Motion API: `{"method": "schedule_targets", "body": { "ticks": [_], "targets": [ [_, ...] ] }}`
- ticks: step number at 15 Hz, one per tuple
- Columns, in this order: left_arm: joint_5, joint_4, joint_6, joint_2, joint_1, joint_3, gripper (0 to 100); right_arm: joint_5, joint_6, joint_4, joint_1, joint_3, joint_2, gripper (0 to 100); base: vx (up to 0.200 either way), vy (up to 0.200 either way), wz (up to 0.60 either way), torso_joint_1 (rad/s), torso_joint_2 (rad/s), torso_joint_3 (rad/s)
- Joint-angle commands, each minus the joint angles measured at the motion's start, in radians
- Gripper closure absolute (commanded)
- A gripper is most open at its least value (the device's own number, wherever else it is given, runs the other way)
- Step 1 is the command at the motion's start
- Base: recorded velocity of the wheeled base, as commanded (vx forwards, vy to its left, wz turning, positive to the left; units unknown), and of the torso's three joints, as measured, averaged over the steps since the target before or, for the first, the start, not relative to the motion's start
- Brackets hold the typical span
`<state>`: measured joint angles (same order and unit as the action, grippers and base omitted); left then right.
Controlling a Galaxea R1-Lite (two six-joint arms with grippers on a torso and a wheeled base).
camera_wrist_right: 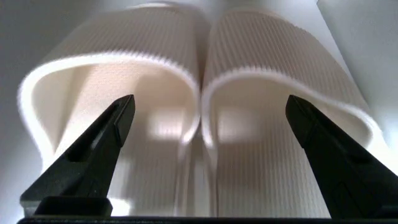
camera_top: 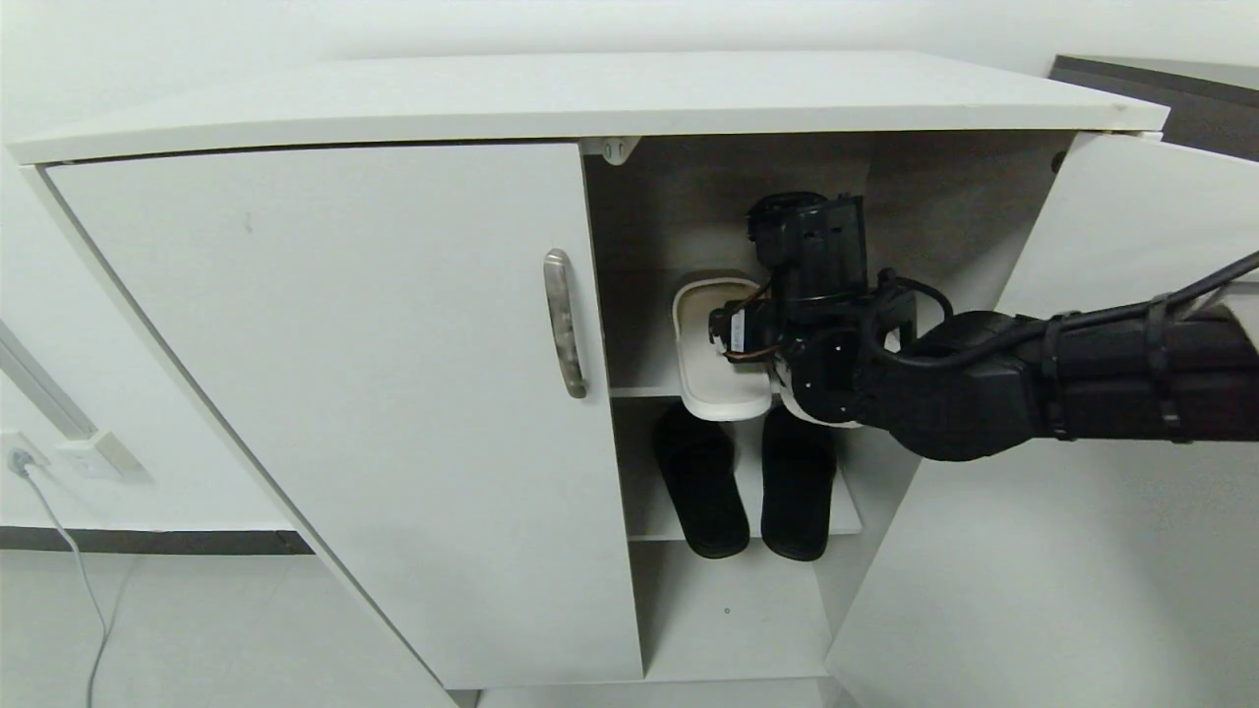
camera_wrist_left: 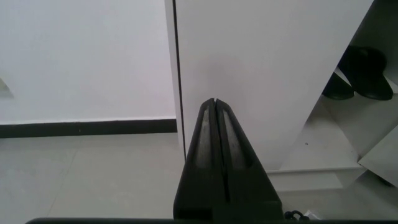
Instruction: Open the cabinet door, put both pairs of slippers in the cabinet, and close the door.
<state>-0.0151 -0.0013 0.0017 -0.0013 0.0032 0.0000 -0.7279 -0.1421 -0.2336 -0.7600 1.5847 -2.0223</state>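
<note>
white slippers (camera_wrist_right: pixel 267 56), just beyond spread right pincer (camera_wrist_right: pixel 209 101)

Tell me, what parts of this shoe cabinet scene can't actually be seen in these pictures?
1. Head view: the right arm covers much of the white slippers.
2. Head view: the closed left door hides everything behind it.
3. Left wrist view: the black slippers are partly hidden by that door's edge.
4. Right wrist view: the white slippers run off the picture's edge, so their full length is unseen.

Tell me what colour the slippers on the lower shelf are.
Those slippers are black; head view shows best.
</note>
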Motion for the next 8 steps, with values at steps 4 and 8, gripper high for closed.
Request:
{"method": "schedule_targets", "body": {
  "ticks": [4,8],
  "targets": [
    [0.000,0.000,0.000,0.001,0.000,0.000,100,-0.004,-0.002,-0.064,-0.114,-0.264,0.237,0,0.000,0.000,0.00,0.000,0.00,0.000],
    [0.001,0.000,0.001,0.001,0.000,0.000,100,0.002,-0.002,-0.191,-0.151,-0.506,0.372,0,0.000,0.000,0.00,0.000,0.00,0.000]
  ]
}}
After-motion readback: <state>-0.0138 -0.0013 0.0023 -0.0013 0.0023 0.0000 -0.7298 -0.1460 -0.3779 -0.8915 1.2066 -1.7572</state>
